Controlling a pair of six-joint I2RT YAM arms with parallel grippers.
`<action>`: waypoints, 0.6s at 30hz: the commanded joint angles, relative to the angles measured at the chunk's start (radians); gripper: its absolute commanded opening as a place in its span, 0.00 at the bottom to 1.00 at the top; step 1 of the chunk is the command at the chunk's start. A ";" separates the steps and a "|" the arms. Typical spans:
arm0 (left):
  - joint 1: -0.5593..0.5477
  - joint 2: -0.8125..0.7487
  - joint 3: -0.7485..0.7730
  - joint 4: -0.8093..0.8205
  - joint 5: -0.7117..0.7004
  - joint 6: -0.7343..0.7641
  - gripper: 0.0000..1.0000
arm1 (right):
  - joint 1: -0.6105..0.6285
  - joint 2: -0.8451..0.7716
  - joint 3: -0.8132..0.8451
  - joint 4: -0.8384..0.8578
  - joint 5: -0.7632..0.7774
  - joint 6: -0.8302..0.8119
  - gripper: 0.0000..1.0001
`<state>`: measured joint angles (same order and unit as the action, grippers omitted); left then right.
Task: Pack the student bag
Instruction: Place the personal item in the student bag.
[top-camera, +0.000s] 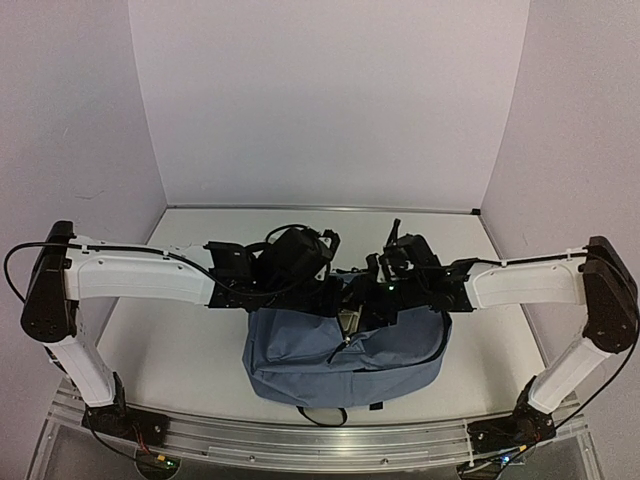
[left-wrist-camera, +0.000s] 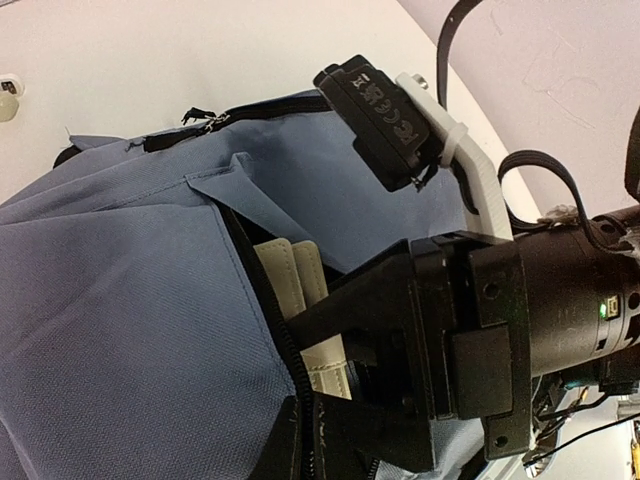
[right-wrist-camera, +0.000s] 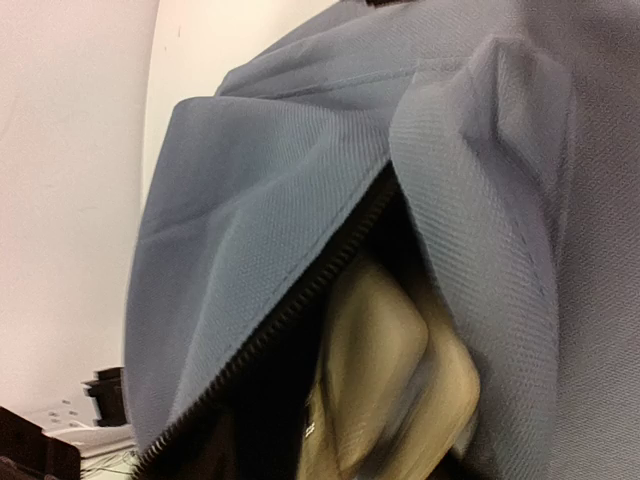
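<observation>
The dusty-blue student bag (top-camera: 300, 360) lies on the table between both arms, its main zip open. Both grippers are at its opening. My left gripper (top-camera: 328, 288) shows in the left wrist view (left-wrist-camera: 300, 445) as two dark fingers pinching the bag's (left-wrist-camera: 120, 300) zip edge. My right gripper (top-camera: 375, 298) reaches into the opening; the left wrist view shows it (left-wrist-camera: 315, 365) with jaws apart on either side of a cream stitched pouch (left-wrist-camera: 290, 275). The right wrist view looks into the bag (right-wrist-camera: 250, 200) at the blurred pouch (right-wrist-camera: 380, 350); its own fingers are hidden.
The white table (top-camera: 180, 340) is walled at the back and both sides. A black strap loop (top-camera: 320, 412) hangs off the bag at the near edge. The right arm's wrist camera (left-wrist-camera: 375, 115) sits just above the bag's opening.
</observation>
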<state>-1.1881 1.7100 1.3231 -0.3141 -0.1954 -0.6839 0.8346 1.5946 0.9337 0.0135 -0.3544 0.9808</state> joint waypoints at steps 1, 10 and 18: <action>0.003 -0.049 0.028 0.014 -0.008 -0.018 0.00 | 0.002 -0.093 0.021 -0.108 0.132 -0.049 0.64; 0.003 -0.051 0.042 -0.005 -0.009 -0.004 0.00 | 0.037 -0.071 0.020 -0.182 0.189 -0.065 0.55; 0.002 -0.045 0.050 -0.015 -0.012 0.004 0.00 | 0.083 -0.002 0.075 -0.186 0.223 -0.073 0.28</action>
<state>-1.1881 1.7100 1.3235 -0.3248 -0.1947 -0.6880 0.8976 1.5652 0.9444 -0.1593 -0.1762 0.9243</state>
